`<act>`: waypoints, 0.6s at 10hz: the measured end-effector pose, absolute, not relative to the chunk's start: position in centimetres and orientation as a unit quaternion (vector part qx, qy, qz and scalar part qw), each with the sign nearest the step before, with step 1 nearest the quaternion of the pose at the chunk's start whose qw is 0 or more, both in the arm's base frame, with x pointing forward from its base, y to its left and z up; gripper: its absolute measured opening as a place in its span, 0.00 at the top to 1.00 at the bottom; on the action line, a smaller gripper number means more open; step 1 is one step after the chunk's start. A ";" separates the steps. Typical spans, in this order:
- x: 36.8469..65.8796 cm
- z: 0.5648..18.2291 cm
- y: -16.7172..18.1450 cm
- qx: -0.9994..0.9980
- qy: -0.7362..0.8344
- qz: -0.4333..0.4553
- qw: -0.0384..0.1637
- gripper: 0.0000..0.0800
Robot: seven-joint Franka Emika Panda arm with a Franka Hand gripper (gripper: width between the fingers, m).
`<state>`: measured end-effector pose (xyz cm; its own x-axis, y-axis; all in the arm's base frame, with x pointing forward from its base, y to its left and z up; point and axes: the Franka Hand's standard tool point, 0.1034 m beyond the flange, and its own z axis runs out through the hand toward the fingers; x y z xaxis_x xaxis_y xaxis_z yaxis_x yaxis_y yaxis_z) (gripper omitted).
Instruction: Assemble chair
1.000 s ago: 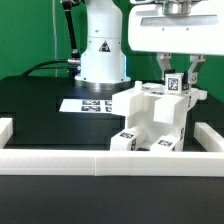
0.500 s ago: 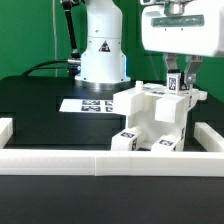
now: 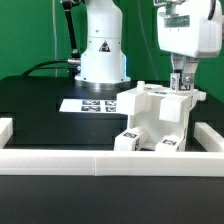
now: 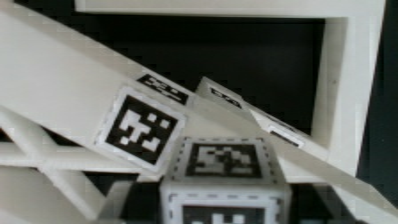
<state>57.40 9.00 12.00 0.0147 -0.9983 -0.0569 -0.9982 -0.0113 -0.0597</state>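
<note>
Pinching: my hand (image 3: pixel 183 90) has its two fingers pressed against opposite sides of a small upright post (image 4: pixel 221 168) that carries a black-and-white tag; the jaws stand partly closed, with the post between them.
Hand's place: up off the black table (image 3: pixel 35 100), well to the exterior view's right of the marker board (image 3: pixel 90 104) and higher than it.
Chair: the white stepped chair (image 3: pixel 150 118) stands on the table just beside the marker board, at its exterior-view right end and nearer the camera. I cannot tell whether the two touch.
Post's place: at the top of the chair, at the end farthest from the marker board. I cannot tell whether it is seated in the chair or only resting on it.
Wrist view: the post's tagged face sits close up, with slanting white slabs of the chair and further tags beyond it.
Rail: a low white rail (image 3: pixel 100 160) runs across on the camera's side of the marker board, with the chair between them.
Arm's base: the white base (image 3: pixel 100 55) stands behind the marker board.
</note>
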 end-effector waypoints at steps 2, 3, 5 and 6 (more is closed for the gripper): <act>57.4 12.0 9.2 -0.656 0.754 0.005 0.044 0.64; 57.4 12.0 9.4 -0.625 0.779 0.009 0.046 0.64; 57.3 12.0 9.6 -0.580 0.813 0.015 0.048 0.64; 57.3 12.0 9.7 -0.549 0.834 0.018 0.048 0.64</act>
